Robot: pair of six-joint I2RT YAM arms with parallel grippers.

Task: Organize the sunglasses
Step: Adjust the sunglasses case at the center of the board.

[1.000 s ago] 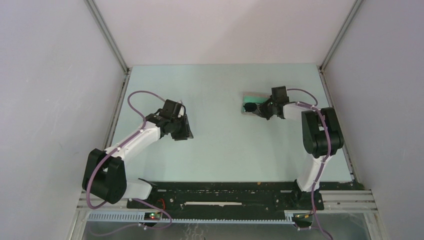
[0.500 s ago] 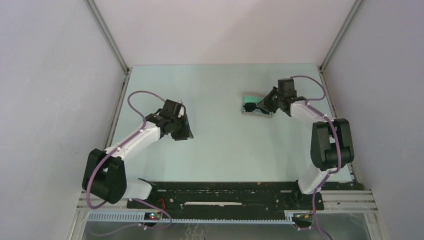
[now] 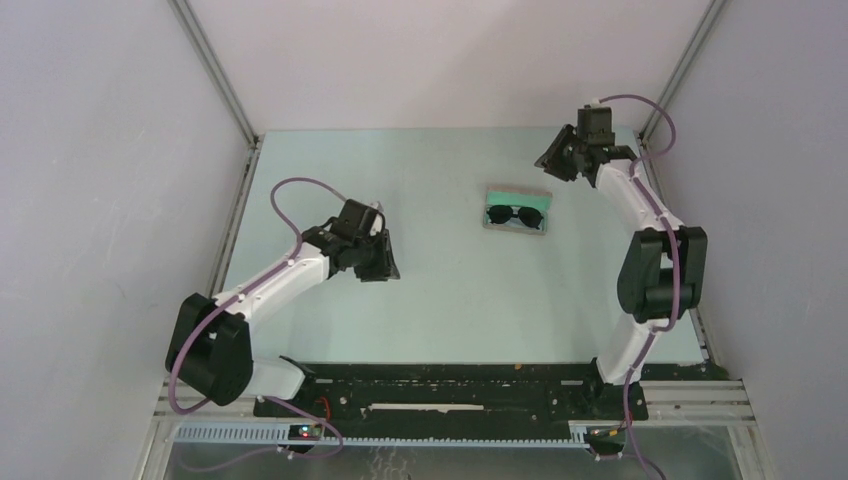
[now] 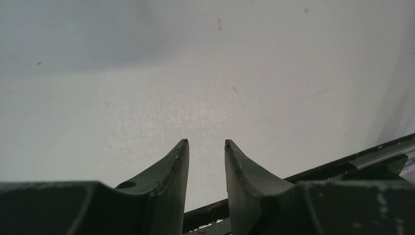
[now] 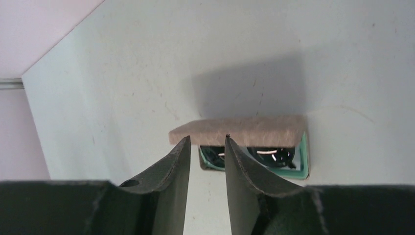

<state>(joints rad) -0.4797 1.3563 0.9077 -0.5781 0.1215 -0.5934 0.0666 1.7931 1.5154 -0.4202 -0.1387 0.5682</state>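
Note:
The sunglasses [image 3: 515,214], a thin black frame with dark lenses, lie inside the open grey case [image 3: 519,190] with green lining, right of the table's middle. In the right wrist view the case lid [image 5: 237,130] stands raised over the sunglasses [image 5: 274,154]. My right gripper [image 3: 549,159] hovers behind and to the right of the case, near the far right corner. It is open, and nothing sits between its fingertips [image 5: 182,147]. My left gripper [image 3: 386,266] hangs over bare table on the left, open and holding nothing [image 4: 205,142].
Grey walls and slanted aluminium posts [image 3: 675,75] close in the table on both sides. A black base rail [image 3: 450,385] runs along the near edge and shows low right in the left wrist view as the rail [image 4: 342,169].
My right gripper has opened and pulled back from the case toward the far right corner, leaving the sunglasses lying in the case. The left gripper has shifted slightly to the right.

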